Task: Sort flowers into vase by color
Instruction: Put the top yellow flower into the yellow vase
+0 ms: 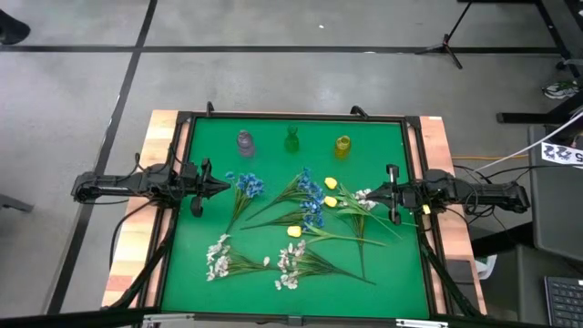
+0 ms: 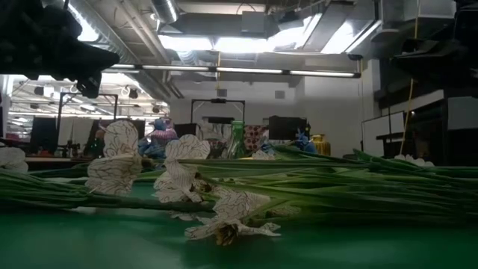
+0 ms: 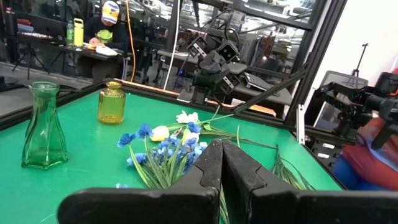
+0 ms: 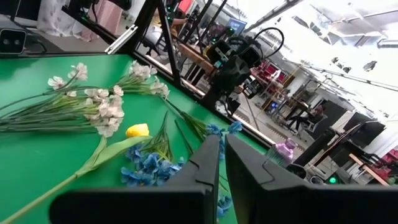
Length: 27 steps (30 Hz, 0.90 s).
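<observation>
Nearest my low camera lies a white spray (image 2: 224, 213), its papery blossoms flat on the green worktop (image 2: 89, 246), with long green stems (image 2: 351, 187) running across behind it.

From above, my left end effector (image 1: 219, 185) hangs at the left edge of the mat, clenched with nothing between its fingers. Just ahead of its tips lies a blue sprig (image 1: 248, 186); its wrist camera shows the two dark fingers (image 3: 205, 168) pressed together.

My right end effector (image 1: 378, 192) sits at the opposite edge, facing the left one. Its fingers (image 4: 208, 162) are drawn nearly together and I see nothing held in them. A small white blossom (image 1: 363, 195) lies right at its tips, and a yellow bud (image 1: 331, 184) and the main blue cluster (image 1: 311, 196) lie a little further out toward the middle.

Between the two end effectors the flowers are all still loose on the worktop: another yellow bud (image 1: 294, 231) beside the blue cluster, and two white sprays (image 1: 219, 258) (image 1: 290, 266) on the near side.

Beyond both end effectors, along the far edge, three vases stand in a row: a greyish one (image 1: 245, 141), a green one (image 1: 292, 139) and a yellow one (image 1: 342, 145).
</observation>
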Each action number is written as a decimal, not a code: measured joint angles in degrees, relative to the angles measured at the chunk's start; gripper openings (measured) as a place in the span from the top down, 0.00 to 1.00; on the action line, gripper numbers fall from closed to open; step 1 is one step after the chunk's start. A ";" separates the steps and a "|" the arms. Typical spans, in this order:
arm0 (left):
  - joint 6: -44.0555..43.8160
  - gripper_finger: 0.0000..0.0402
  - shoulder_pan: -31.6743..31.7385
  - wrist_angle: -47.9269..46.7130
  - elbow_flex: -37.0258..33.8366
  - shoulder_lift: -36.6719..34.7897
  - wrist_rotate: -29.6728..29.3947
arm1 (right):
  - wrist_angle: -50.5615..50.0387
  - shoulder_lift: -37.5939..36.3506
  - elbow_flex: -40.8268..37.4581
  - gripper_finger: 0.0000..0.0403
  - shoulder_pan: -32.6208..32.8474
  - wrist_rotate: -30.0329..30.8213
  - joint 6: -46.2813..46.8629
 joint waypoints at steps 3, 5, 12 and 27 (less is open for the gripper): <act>-0.02 1.00 0.01 0.00 0.00 0.00 0.00 | 0.00 0.00 0.00 0.93 0.00 0.01 0.00; 0.00 1.00 0.00 0.00 0.00 0.00 0.01 | 0.00 0.00 0.00 0.93 0.00 0.03 0.00; 0.00 1.00 0.01 0.00 0.00 0.00 0.00 | 0.07 0.00 0.00 0.93 -0.01 0.17 0.01; 0.00 1.00 -0.01 0.00 0.00 -0.01 0.00 | 7.24 -0.01 -0.02 0.93 0.00 -1.58 17.67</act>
